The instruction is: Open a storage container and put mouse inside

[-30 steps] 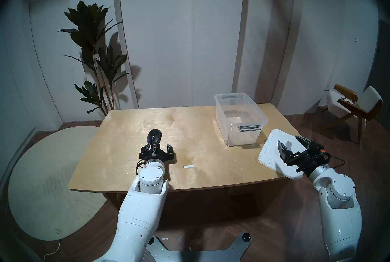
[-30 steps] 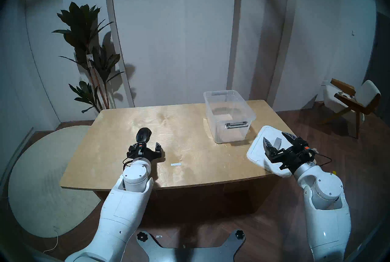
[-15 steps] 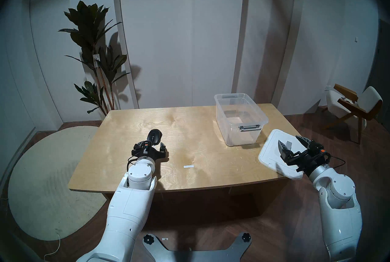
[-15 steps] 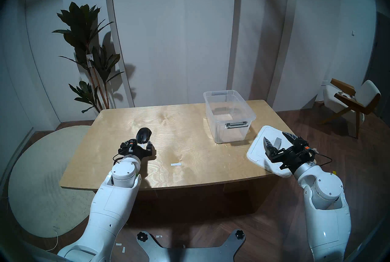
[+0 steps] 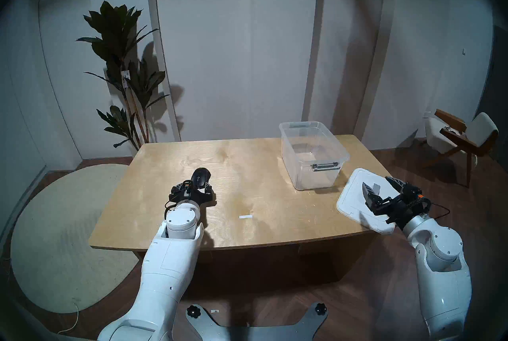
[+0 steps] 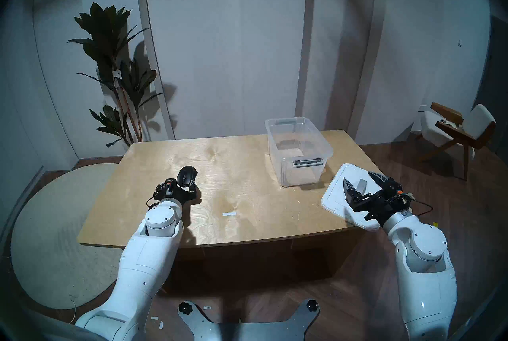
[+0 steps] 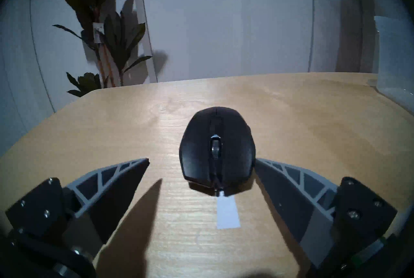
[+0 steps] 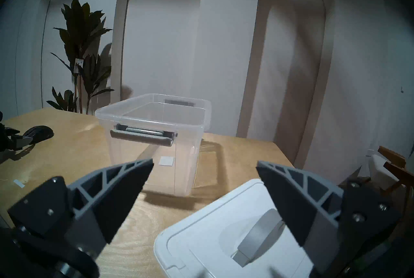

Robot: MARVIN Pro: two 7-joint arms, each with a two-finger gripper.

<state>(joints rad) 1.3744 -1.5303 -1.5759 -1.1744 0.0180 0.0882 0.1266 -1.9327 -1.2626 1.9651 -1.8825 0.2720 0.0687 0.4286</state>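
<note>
The black mouse [image 5: 201, 178] [image 7: 216, 147] lies on the left half of the wooden table [image 5: 261, 194]. My left gripper [image 5: 193, 187] [image 7: 202, 161] is open and low over the table, its fingertips on either side of the mouse's near end. The right finger stands close to the mouse's side and the left finger stands apart. The clear storage container [image 5: 316, 181] [image 8: 154, 147] stands open and empty at the back right. Its white lid [image 5: 354, 194] [image 8: 201, 237] lies on the table's right front corner, overhanging the edge. My right gripper [image 5: 376, 181] [image 8: 204, 163] hovers open above the lid.
A white tape strip [image 5: 245, 216] lies near the table's front middle, and another [image 7: 227, 210] lies just before the mouse. A potted plant [image 5: 123, 71] stands behind the left rear corner. A chair [image 5: 461, 139] is at far right, a round rug [image 5: 63, 236] at left.
My left arm has shifted left and forward, so its open fingers now flank the mouse's near end. The right arm, lid and container have not moved.
</note>
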